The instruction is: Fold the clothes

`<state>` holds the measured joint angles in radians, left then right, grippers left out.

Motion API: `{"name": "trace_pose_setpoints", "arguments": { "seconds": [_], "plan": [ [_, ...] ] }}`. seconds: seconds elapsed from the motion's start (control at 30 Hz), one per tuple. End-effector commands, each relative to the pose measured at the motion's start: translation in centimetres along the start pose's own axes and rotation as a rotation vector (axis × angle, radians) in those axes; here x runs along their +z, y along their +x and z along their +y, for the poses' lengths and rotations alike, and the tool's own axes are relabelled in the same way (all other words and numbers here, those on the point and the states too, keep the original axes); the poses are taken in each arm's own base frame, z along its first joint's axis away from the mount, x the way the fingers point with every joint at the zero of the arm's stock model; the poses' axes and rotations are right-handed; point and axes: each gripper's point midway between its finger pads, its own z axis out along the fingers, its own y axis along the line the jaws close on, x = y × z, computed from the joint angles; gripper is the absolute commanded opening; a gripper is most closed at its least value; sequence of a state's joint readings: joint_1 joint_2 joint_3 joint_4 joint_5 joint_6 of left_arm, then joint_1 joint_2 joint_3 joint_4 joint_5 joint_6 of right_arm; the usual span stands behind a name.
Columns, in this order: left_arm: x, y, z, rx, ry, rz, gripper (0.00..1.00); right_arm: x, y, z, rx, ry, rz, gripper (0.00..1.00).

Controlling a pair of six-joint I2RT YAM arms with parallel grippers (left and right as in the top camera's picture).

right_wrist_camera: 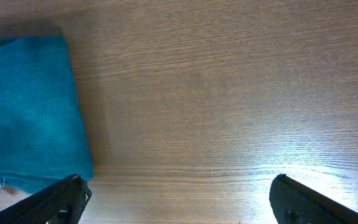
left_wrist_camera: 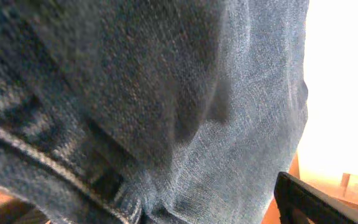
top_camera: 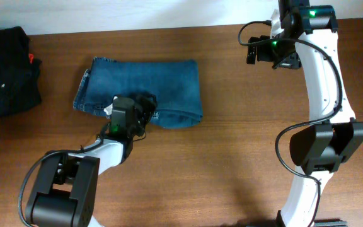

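Right now the jeans [top_camera: 140, 85] are lying folded into a compact blue rectangle on the worktop [top_camera: 232, 157], toward its far side and left of centre. The left fingers [top_camera: 145, 107] are sitting at the near edge of that rectangle, over the denim. In the left wrist view the cloth is filling almost the whole picture, with a stitched seam running across the lower left. Only one dark finger is showing there, at the lower right corner just beside the fabric. This pair is wide open and is not gripping the denim.

The right fingers [right_wrist_camera: 55, 199] are standing wide apart with only bare wood showing between them. They are hanging over the far right part of the worktop, well apart from the jeans in the overhead view. A black garment pile [top_camera: 5, 72] with a red tag [top_camera: 31, 60] is lying at the far left, apart from the jeans.
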<state>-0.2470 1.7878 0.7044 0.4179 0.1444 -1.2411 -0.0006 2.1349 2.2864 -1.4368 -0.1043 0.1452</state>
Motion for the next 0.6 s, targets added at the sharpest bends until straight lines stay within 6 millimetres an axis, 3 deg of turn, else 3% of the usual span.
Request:
{"name": "trace_pose_setpoints", "arguments": {
  "seconds": [0.0,0.23,0.3,0.57],
  "plan": [
    [0.2,-0.4,3.9,-0.011,-0.118,-0.018,0.99,0.3,0.0,-0.5,0.001,0.011,0.007,0.99],
    [1.2,-0.6,5.9,-0.013,-0.163,-0.045,0.96,0.3,0.0,-0.5,0.001,0.011,0.007,0.99],
    [1.5,-0.7,5.9,-0.012,-0.155,-0.048,0.91,0.3,0.0,-0.5,0.001,0.011,0.007,0.99],
    [1.7,-1.6,5.7,0.016,-0.146,-0.100,0.25,0.3,0.0,-0.5,0.001,0.011,0.007,0.99]
  ]
}}
